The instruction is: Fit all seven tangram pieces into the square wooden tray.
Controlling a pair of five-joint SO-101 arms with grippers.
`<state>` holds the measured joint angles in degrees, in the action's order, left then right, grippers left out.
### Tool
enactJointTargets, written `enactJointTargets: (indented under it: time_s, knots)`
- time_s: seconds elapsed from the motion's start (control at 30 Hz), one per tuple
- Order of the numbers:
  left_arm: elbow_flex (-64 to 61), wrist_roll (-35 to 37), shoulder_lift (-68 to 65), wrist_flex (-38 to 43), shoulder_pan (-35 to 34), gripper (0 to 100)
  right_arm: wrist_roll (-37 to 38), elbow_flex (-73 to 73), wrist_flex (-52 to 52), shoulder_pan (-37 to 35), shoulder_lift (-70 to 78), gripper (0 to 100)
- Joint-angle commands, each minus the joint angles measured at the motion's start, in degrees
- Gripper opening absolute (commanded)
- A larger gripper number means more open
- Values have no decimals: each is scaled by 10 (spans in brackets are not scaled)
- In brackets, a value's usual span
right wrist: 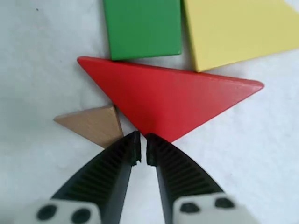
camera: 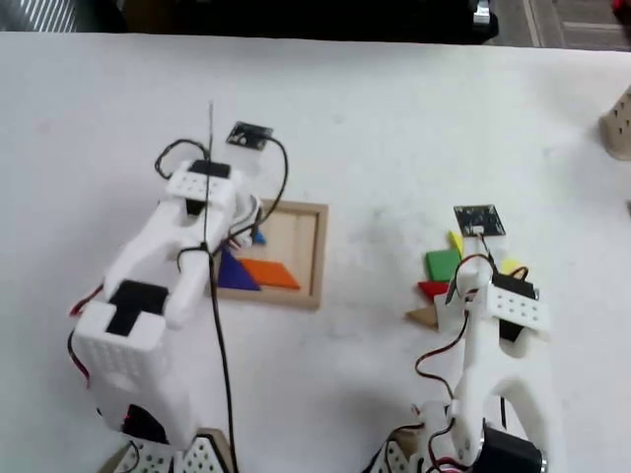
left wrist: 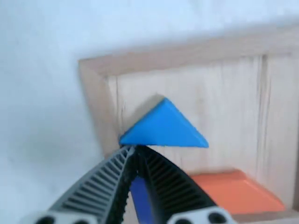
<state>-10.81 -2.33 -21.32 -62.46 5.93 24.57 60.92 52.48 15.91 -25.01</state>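
The left claw [left wrist: 135,150] is clenched with nothing between its jaws. Its tips stand at the long edge of the light blue triangle [left wrist: 163,126]; I cannot tell if they touch it. This triangle lies flat inside the tray [left wrist: 96,93], close to one corner, with its point toward the wall. Under the claw lies a dark blue piece [left wrist: 139,196], and beside that an orange piece [left wrist: 236,191]. In the high view, the orange piece sits at about 5 o'clock in the tray.

I judge that the step in hand is to push the light blue triangle into its corner. To do it well, the closed tips should stay low on the tray floor and press at the middle of the long edge, so that the piece slides straight and does not turn. The push should be slow, because a flat piece can climb onto the wall or onto the dark blue piece.

The right claw [right wrist: 140,151] is also clenched and empty. It hangs just at the corner of the red triangle [right wrist: 173,98]. The loose pieces lie on the surface [camera: 394,118] at 3 o'clock from the tray. In the high view, the green square [right wrist: 142,28] is at 12 o'clock from the red triangle, a yellow piece [right wrist: 238,30] at 1 o'clock, and a tan triangle [right wrist: 93,123] at 7 o'clock, touching or nearly touching it. To take the red triangle, this claw must open first, and it must not drag the tan triangle along.
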Motion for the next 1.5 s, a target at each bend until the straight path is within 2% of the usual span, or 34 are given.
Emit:
enactJointTargets:
  time_s: [0.0, 0.27, 0.53, 0.77, 0.87, 1.03, 1.13, 1.3, 1.47]
  knots:
    - [47, 5, -8, -4, -21, 23, 6, -8, -11, -9, 5, 39]
    - [117, 8, -38, -1, -20, 23, 6, -8, -11, -9, 5, 39]
    - [193, 97, -64, -5, -21, 23, 6, -8, -12, -11, 5, 39]
    - [184, 115, -7, -68, 12, 22, 6, -8, -12, -13, 5, 39]
    - [132, 112, 14, -42, 43, 22, 6, -8, -13, -14, 5, 39]
    - [42, 47, 103, -11, 97, 21, 6, -8, -13, -24, 5, 39]
    - [-28, 47, 156, 48, 106, 21, 6, -8, -13, -24, 5, 39]
    - [-117, 47, 160, 192, 102, 22, 6, -8, -13, -22, 5, 39]
    - [-122, 96, 104, 206, 102, 22, 6, -8, -13, -20, 5, 39]
